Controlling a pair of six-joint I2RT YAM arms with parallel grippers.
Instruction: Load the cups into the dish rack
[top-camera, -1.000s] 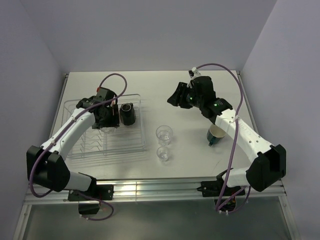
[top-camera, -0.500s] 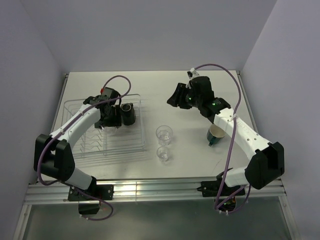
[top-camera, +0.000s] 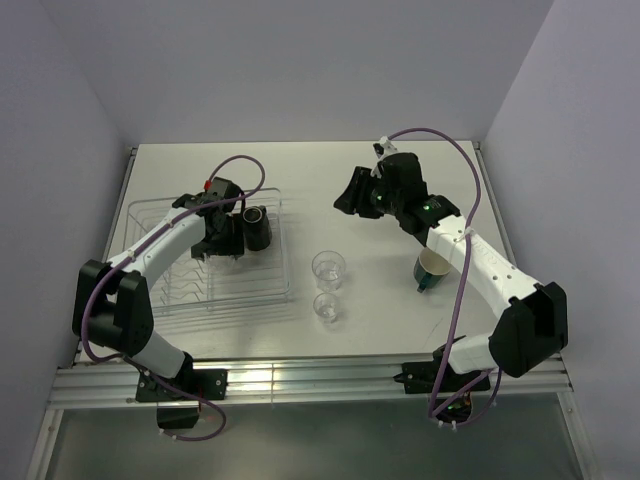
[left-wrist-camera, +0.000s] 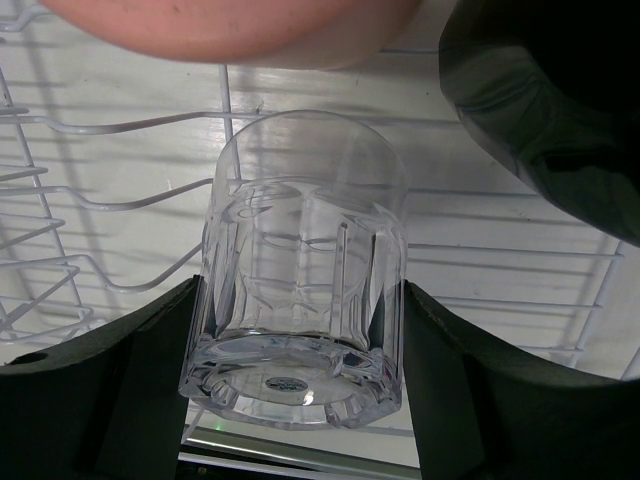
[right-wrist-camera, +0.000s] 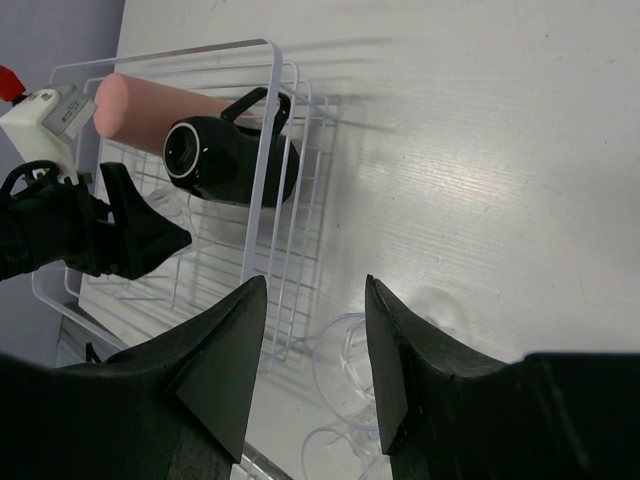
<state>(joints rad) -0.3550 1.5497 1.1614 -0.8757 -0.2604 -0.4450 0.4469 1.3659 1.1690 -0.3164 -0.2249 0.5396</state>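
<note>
- Two grippers: left gripper (left-wrist-camera: 300, 330) clamped on a clear tumbler (left-wrist-camera: 305, 230), over the dish rack (left-wrist-camera: 100, 210) wires.
- Just beyond its fingers: salmon cup (left-wrist-camera: 230, 25) and black mug (left-wrist-camera: 550, 100), lying in the rack.
- Right gripper (right-wrist-camera: 315, 300) open, empty, above table (right-wrist-camera: 480, 150); two loose tumblers (top-camera: 328, 267) near its fingertips, green mug (top-camera: 431, 268) back by its forearm.

Clear tumbler (left-wrist-camera: 300, 270) clamped between the two dark fingers (left-wrist-camera: 110, 385) — thick base lowest in frame. White wires of the dish rack (left-wrist-camera: 100, 190) lie behind it; salmon cup (left-wrist-camera: 230, 25) at top edge, black mug (left-wrist-camera: 560, 110) top right.
</note>
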